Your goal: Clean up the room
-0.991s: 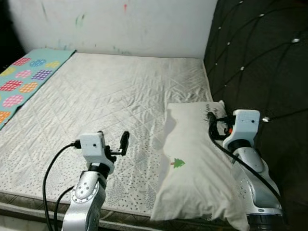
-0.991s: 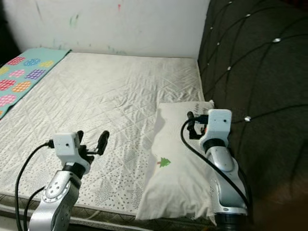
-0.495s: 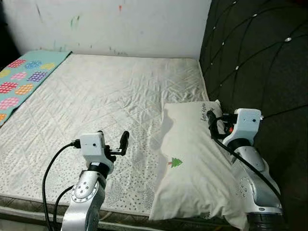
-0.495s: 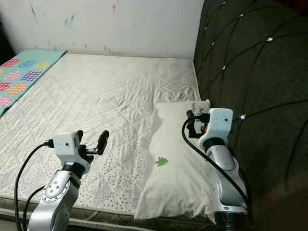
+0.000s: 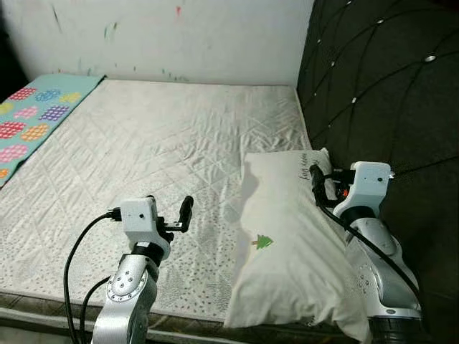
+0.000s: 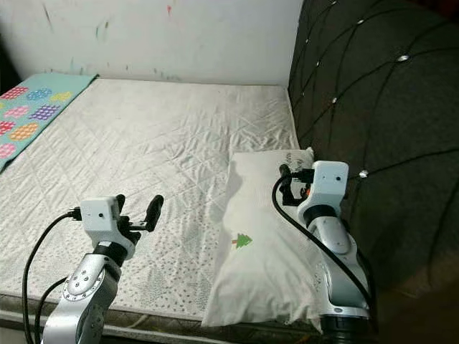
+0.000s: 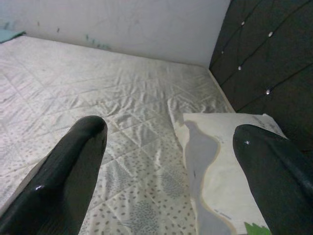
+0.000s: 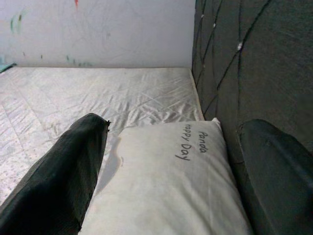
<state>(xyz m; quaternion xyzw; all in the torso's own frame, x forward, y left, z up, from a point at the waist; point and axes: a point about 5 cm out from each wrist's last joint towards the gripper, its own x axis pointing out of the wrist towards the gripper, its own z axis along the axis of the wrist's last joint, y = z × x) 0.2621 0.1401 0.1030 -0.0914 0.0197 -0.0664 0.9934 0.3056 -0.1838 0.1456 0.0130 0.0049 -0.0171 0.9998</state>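
Both claws gape wide: right claw (image 8: 171,161) over the pillow (image 5: 287,244), left claw (image 7: 166,161) above the bed (image 5: 143,143)

Bedroom in home. Quilted white mattress (image 5: 165,150) bare of sheets, white pillow (image 5: 287,244) with small tree print lying beside dark button-tufted headboard (image 5: 387,86), patterned teal mat (image 5: 36,118) alongside, scuffed white wall (image 5: 172,36) behind.
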